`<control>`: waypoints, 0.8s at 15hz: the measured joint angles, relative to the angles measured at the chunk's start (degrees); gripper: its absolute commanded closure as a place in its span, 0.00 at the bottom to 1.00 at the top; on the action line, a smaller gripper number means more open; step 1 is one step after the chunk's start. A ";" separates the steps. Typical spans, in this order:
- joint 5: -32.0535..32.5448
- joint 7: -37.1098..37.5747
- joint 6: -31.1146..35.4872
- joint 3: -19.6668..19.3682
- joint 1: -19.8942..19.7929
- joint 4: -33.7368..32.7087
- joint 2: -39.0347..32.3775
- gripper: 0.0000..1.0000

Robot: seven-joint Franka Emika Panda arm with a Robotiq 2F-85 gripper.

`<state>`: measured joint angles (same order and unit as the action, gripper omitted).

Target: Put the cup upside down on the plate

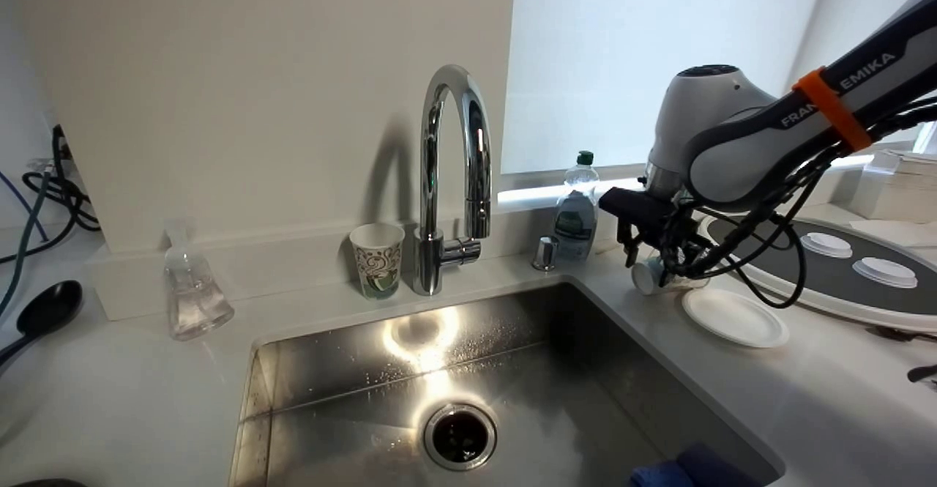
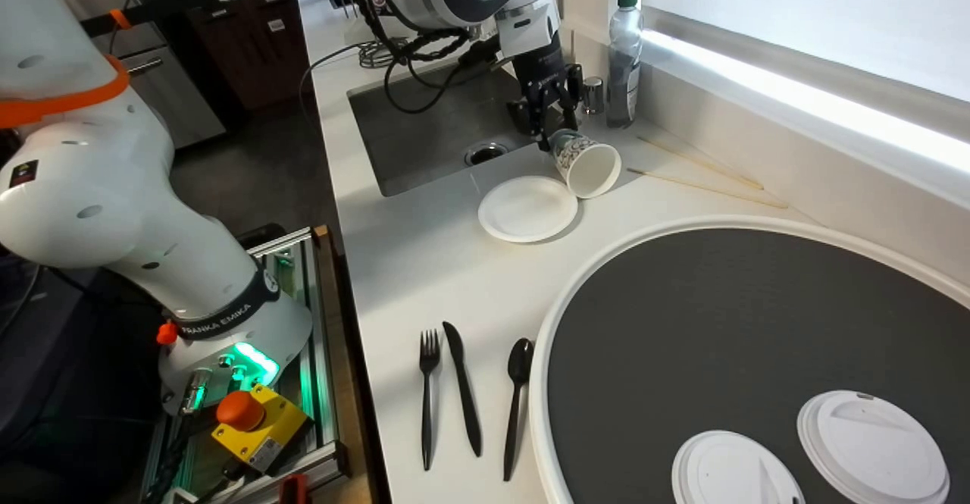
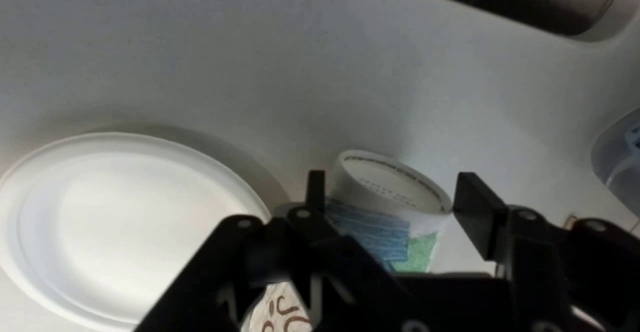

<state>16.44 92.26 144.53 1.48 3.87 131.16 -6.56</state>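
The cup (image 2: 592,170) lies on its side on the counter, its mouth turned away from the sink. In the wrist view its base and blue-green printed wall (image 3: 370,227) show between the fingers of my gripper (image 3: 390,189). The left finger stands close along the cup's wall; a sliver of counter shows between the wall and the right finger, whose tip meets the base's corner in the picture. Whether either finger touches cannot be told. The plate (image 2: 528,209), a white saucer, lies right beside the cup's rim. In an exterior view the gripper (image 1: 648,271) partly covers the cup (image 1: 644,279).
The sink (image 1: 512,370) borders this counter, with a dish soap bottle (image 2: 625,57) and chrome cap (image 2: 593,95) near the cup. Thin sticks (image 2: 708,188), a large dark disc (image 2: 758,314) with white lids, and black cutlery (image 2: 462,390) lie around. Another cup (image 1: 378,260) stands by the faucet (image 1: 432,179).
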 measured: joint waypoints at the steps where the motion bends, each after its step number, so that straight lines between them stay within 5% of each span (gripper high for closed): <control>1: 0.15 0.00 0.05 0.00 0.04 -0.05 0.00 0.67; 4: 0.36 0.00 0.05 -0.10 0.16 -0.03 0.01 0.74; 7: 0.38 0.00 0.05 -0.19 0.19 -0.02 -0.07 1.00; 10: 0.38 0.00 0.05 -0.60 0.18 -0.09 -0.08 0.98; 12: 0.38 0.00 0.05 -0.97 0.18 -0.31 -0.07 0.72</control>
<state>16.81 92.26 144.59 0.51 4.05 130.85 -6.64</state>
